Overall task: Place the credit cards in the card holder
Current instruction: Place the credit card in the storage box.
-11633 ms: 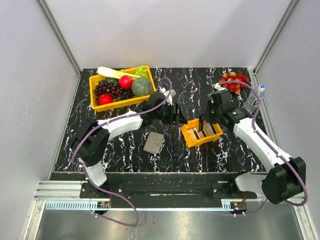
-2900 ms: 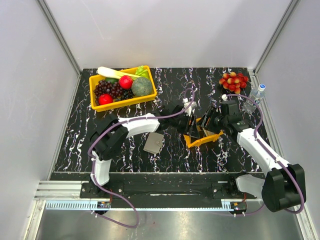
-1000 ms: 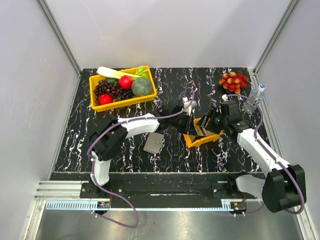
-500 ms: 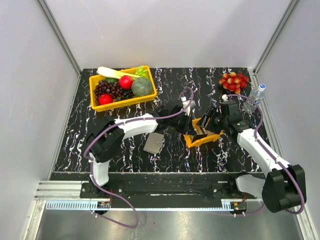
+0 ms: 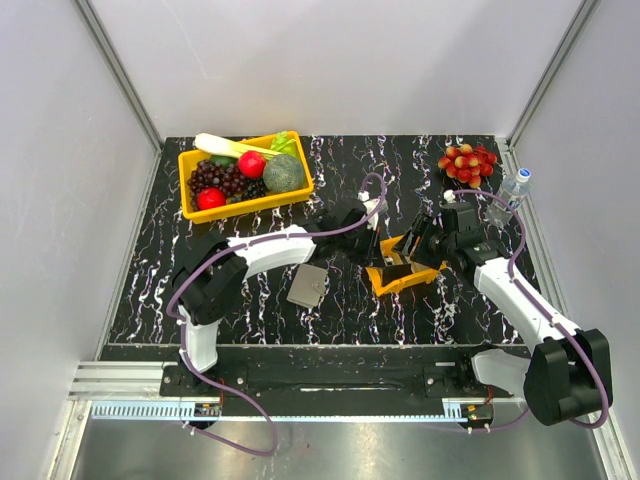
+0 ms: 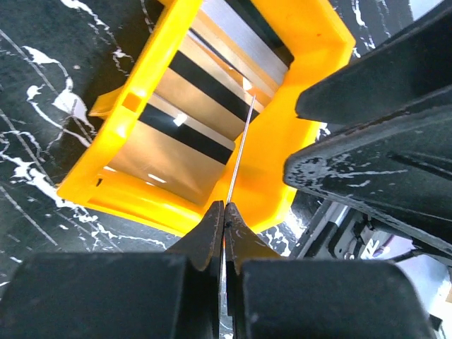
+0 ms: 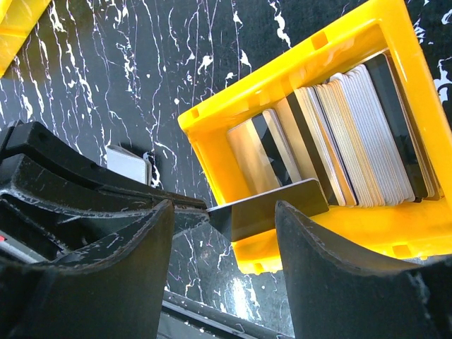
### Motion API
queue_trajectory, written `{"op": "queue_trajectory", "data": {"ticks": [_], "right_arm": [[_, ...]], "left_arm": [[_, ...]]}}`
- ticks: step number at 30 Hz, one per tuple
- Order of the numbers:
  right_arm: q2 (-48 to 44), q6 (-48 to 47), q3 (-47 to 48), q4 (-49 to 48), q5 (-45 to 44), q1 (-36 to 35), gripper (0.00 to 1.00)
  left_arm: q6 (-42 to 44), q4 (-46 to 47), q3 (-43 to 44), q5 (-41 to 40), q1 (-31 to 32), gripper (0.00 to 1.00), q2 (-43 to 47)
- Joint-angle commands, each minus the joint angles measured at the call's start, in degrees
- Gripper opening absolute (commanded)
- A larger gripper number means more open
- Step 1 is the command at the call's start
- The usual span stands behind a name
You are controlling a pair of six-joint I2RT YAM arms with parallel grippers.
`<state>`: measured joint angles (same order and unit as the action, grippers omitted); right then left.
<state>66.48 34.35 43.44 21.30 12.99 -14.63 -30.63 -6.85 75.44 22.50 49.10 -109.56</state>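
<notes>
- At the centre of the top view, the left gripper (image 5: 379, 252) is clamping one thin dark rectangular credit card (image 7: 272, 206) by its edge. Its jaws are pressing together on the card above the small orange plastic tray (image 6: 169, 60).
- The other silvery, dark and tan credit cards (image 7: 353, 127) are standing on edge in a row inside the tray.
- The right gripper (image 7: 224, 236) is hovering at the tray's upper right edge, its jaws standing wide apart.
- The flat taupe-grey card holder (image 5: 307, 286) is lying closed on the black marbled table (image 5: 250, 300), left of the tray and apart from it.
- A large yellow bin (image 5: 245, 206) of fruit and vegetables is sitting at the upper left.
</notes>
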Motion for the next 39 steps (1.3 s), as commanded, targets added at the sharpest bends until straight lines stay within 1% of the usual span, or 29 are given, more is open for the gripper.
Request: {"op": "queue_trajectory", "data": {"ticks": [1,6,14,28,32,35,37,39], "right_arm": [[-0.82,-0.86,0.42,-0.91,-0.43,-0.31,0.65],[-1.0,-0.86,0.33,-1.0,-0.51,-0.22,0.65],[-0.56,-0.95,0.33,-1.0,-0.34,-0.22,0.65],[-0.38,-0.51,-0.64,-1.87,0.37,-0.22,0.66],[0.05,-0.77,-0.46,-1.88,0.8,-0.22,0.66],[0.32,-0.69,-0.55,-1.96,1.24,-0.22,0.66],[0.41,-0.69,-0.72,-2.23,1.33,-0.22,0.66],[0.49,-0.6,-0.73,-2.32,1.42,-0.22,0.66]], "left_arm": [[2.42,-3.78,2.17,-4.3,0.21,0.0,1.19],[2.86,-5.89,1.73,-9.04,0.21,0.0,1.89],[2.42,-7.91,2.08,-12.3,0.21,0.0,2.24],[3.83,-11.25,2.08,-13.98,0.03,0.0,3.83],[3.04,-11.43,2.61,-12.75,-0.41,0.05,3.21],[2.86,-11.25,2.78,-12.75,-0.5,0.15,3.3],[2.86,-11.17,2.87,-12.39,-0.59,0.16,3.21],[2.86,-11.17,3.04,-12.05,-0.59,0.15,3.21]]}}
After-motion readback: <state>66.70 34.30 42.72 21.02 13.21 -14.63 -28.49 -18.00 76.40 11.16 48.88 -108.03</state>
